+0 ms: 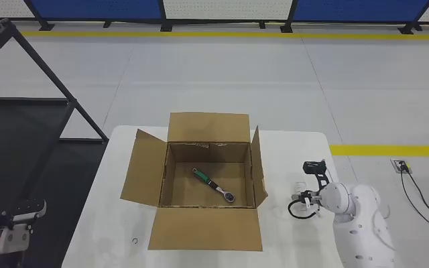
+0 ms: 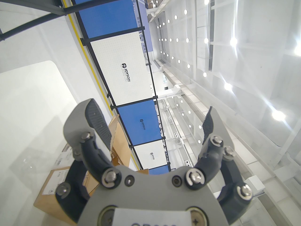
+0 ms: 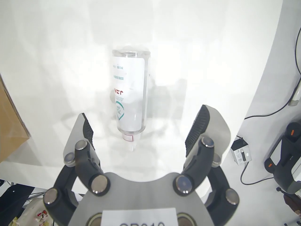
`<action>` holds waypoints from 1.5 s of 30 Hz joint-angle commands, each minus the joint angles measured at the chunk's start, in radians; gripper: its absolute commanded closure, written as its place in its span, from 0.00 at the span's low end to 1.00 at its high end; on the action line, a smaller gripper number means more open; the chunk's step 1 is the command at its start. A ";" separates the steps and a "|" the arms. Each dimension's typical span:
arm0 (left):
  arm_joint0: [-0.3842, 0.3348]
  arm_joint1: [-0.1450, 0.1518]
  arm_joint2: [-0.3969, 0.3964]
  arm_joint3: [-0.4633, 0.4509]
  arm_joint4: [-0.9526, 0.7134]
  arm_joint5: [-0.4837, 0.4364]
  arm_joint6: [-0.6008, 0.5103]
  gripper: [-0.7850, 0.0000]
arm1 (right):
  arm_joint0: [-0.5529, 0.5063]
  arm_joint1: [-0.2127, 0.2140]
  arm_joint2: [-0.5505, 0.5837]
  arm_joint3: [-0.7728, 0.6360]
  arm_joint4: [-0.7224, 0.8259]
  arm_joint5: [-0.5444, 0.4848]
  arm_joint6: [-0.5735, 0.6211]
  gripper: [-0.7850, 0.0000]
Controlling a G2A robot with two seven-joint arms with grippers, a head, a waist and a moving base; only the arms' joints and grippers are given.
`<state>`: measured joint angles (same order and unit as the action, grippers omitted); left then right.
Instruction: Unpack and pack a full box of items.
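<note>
1. Box (image 1: 204, 231): brown cardboard, open, all 4 flaps folded outward. It stands about mid-bench (image 1: 295, 147), on the white top.

2. Wrench (image 1: 214, 185): a ratchet lying flat on the box floor, set on a diagonal. The green grip points toward the far-left corner of the box, the steel head toward the near-right corner.

3. Bottle (image 3: 130, 95): clear plastic with a white label printed in green and red. It lies on its side on the bench to the right of the box, apart from the box's right flap.

4. Right tool (image 3: 143, 112): to the right of the box, over the bottle. Its 2 fingers are spread wide and grip nothing. The bottle's nozzle end points back into the gap between them, and both ribbed pads (image 3: 196, 123) stand off from the bottle.

5. Left tool (image 2: 150, 105): well to the left of the box and tilted upward, facing the hall ceiling lights. It is spread wide with nothing between the fingers. A box flap and a labelled side wall show past 1 finger.

6. Surroundings: blue and white panels (image 1: 107, 8) and a yellow floor line run beyond the far side of the box. Cables (image 3: 265, 114) lie on the floor past the bench edge, to the right of the box.
</note>
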<state>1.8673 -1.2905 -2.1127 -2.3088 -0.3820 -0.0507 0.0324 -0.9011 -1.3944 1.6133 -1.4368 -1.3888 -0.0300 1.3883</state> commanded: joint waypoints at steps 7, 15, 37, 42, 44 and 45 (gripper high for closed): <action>0.000 0.000 0.000 0.000 0.000 0.000 0.000 0.00 | 0.052 0.005 -0.028 0.114 0.010 -0.009 -0.002 0.48; 0.000 0.000 0.000 0.000 0.000 0.000 0.000 0.00 | 0.073 0.013 -0.012 0.105 0.079 -0.012 -0.042 1.00; 0.000 0.000 0.000 0.000 0.000 0.000 0.000 0.00 | -0.050 0.012 -0.309 -0.814 0.343 -0.033 -0.162 1.00; 0.000 0.000 0.000 0.000 0.000 0.000 0.000 0.00 | 0.043 0.000 -0.506 -0.756 0.277 -0.038 -0.131 1.00; 0.000 0.000 0.000 0.000 0.000 0.000 0.000 0.00 | 0.102 -0.010 -0.580 -0.684 0.257 -0.026 -0.106 1.00; 0.000 0.000 0.000 0.000 0.000 0.000 0.000 0.00 | 0.133 -0.016 -0.615 -0.643 0.244 -0.014 -0.098 1.00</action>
<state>1.8673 -1.2905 -2.1127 -2.3088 -0.3820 -0.0507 0.0324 -0.8040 -1.4045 1.0403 -2.1270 -1.1333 -0.0556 1.2814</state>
